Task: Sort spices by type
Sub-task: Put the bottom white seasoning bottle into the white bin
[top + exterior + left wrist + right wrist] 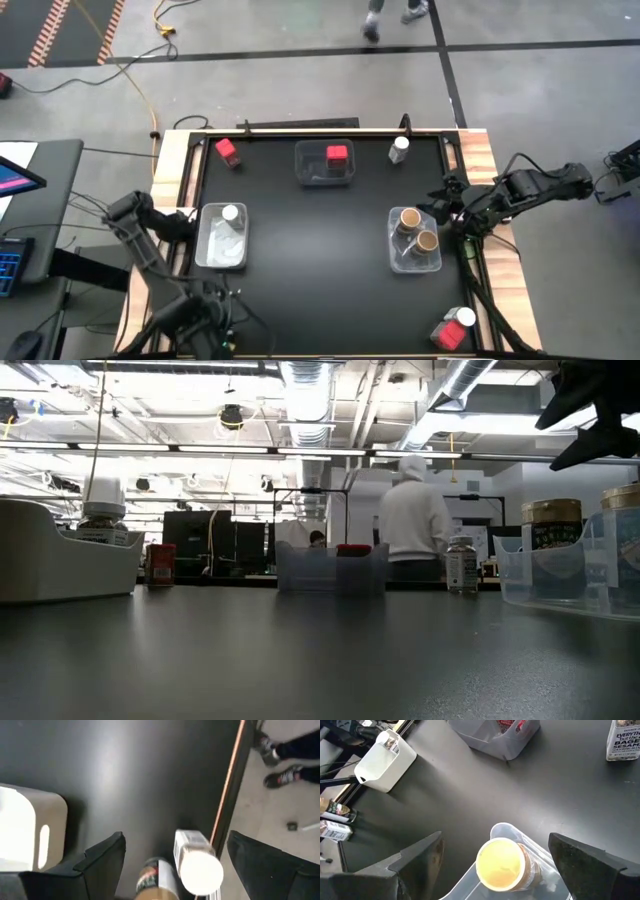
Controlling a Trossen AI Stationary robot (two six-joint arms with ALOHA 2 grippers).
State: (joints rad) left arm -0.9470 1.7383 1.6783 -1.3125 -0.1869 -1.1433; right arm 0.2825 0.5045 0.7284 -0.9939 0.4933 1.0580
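Your right gripper (pixel 490 852) hangs over the right bin (pixel 402 258), fingers spread wide, holding nothing; two tan-lidded jars (pixel 418 230) stand in that bin. Your left gripper (pixel 172 852) sits at the bench's left edge near the left bin (pixel 212 255), also spread and empty; its wrist view shows a white-capped jar (pixel 197 865) and a brown-labelled bottle (pixel 156 880) just ahead.

Still loose on the bench (pixel 310 240): a red spice box (pixel 227 151) at the back left, a white-capped bottle (pixel 399 149) at the back right, and a red and white pair (pixel 455 330) at the front right corner. One red box (pixel 337 155) is in the back bin (pixel 310 172), one white-capped jar (pixel 231 215) in the left bin.

These look light, rigid, with smooth, probably slippery sides. Pinch across the body below the cap, not the lid. All stand upright, long axis vertical, caps up; the corner pair is unclear.
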